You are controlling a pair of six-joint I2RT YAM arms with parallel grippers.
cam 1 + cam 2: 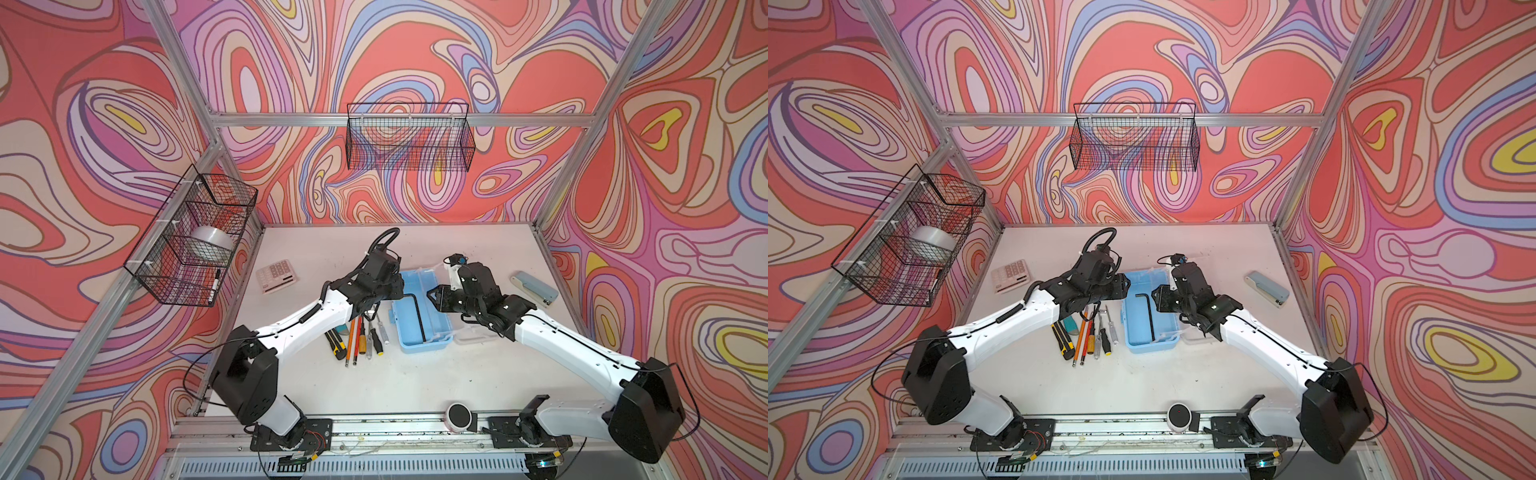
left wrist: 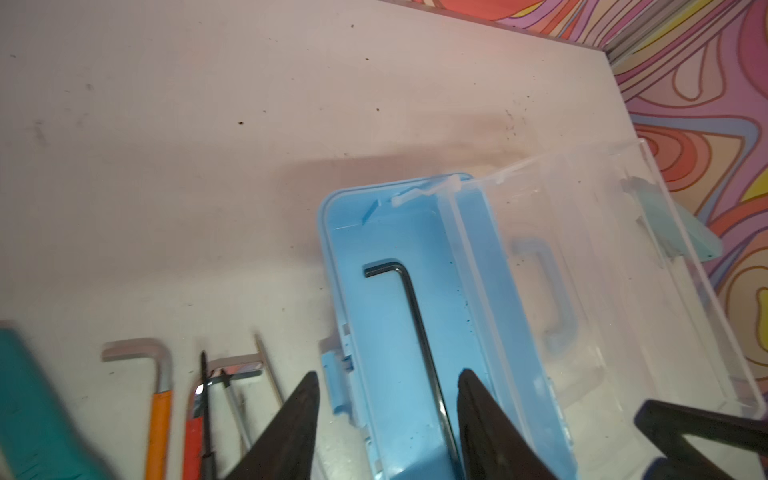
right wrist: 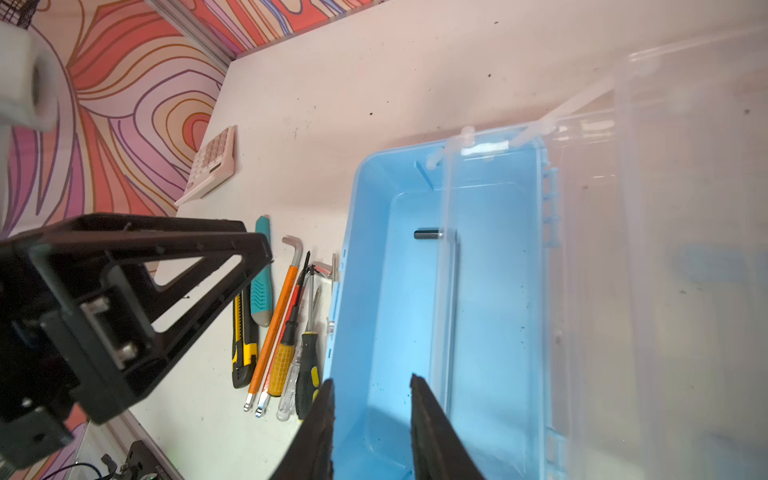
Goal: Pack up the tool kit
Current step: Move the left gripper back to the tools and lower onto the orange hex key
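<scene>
The left claw [image 2: 387, 374] is held half wide, nothing gripped, over the blue case [image 2: 374, 249], where a black hex key [image 2: 415, 316] is seen lying flat. The right claw [image 3: 372, 378] is parted narrowly, empty, above the same case. The clear lid [image 2: 623, 291] is laid open at the case's three o'clock. Packing is judged barely begun: screwdrivers [image 3: 307, 365] and cutters [image 3: 243, 345], lined on the tabletop [image 3: 374, 83] at nine o'clock, are to be gripped next.

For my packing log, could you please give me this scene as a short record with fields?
container: light-blue case, open, on table
lid: clear, swung open sideways
packed: one black hex key
unpacked: screwdrivers, yellow-black cutter, teal cutter, beside case
left gripper: open, above case
right gripper: open, above case
others: calculator, stapler
</scene>
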